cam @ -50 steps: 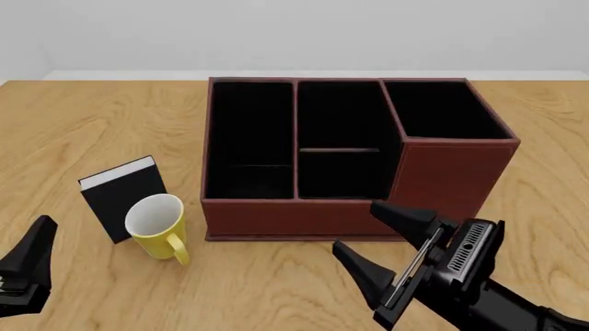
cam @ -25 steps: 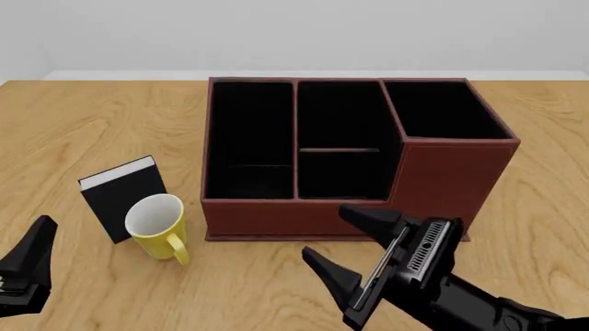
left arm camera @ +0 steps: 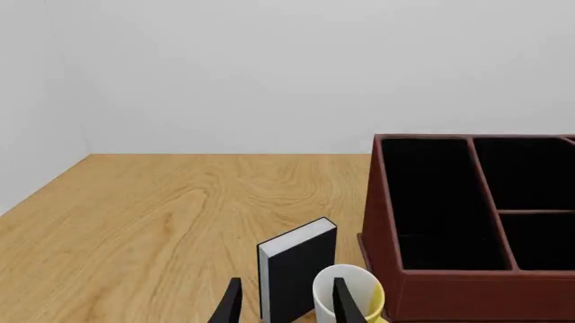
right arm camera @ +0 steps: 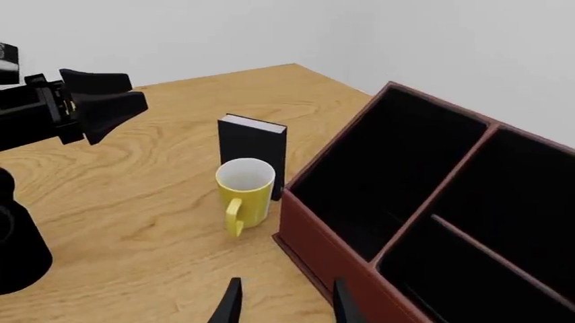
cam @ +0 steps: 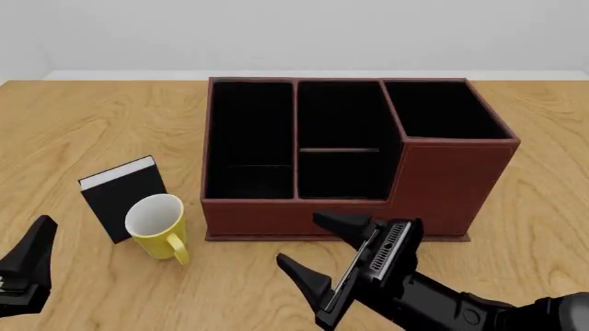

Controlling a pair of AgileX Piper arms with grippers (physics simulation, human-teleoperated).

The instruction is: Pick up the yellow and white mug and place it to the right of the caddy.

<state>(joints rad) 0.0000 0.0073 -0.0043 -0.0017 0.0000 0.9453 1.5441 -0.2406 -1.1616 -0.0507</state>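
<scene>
pale grey walls rise behind a wooden table (cam: 83,124) with a wavy golden grain. on it stands the caddy (cam: 354,158), a big rectangular box in reddish-brown leather-look material with fine stitched edges; its compartments are lined in matt black, and the near right corner section is taller than the rest. the mug (cam: 158,226) stands upright on the table just left of the caddy's near left corner, close to it but apart; it is small and round, glossy yellow outside and white inside, with a yellow loop handle turned toward the camera in the front view. just behind it and to the left a small black book (cam: 123,196) with a white page edge stands on end, tilted a little, so near the mug that whether they touch cannot be told. the right gripper (cam: 327,258) hovers in front of the caddy's near wall, right of the mug and well apart from it, its two black wedge-shaped fingers (cam: 345,226) spread wide and empty. the left gripper (cam: 27,272) sits at the near left edge, also black and angular; its wrist view shows two thin finger tips (left arm camera: 231,303) apart, holding nothing, with the mug and book beyond them.
</scene>
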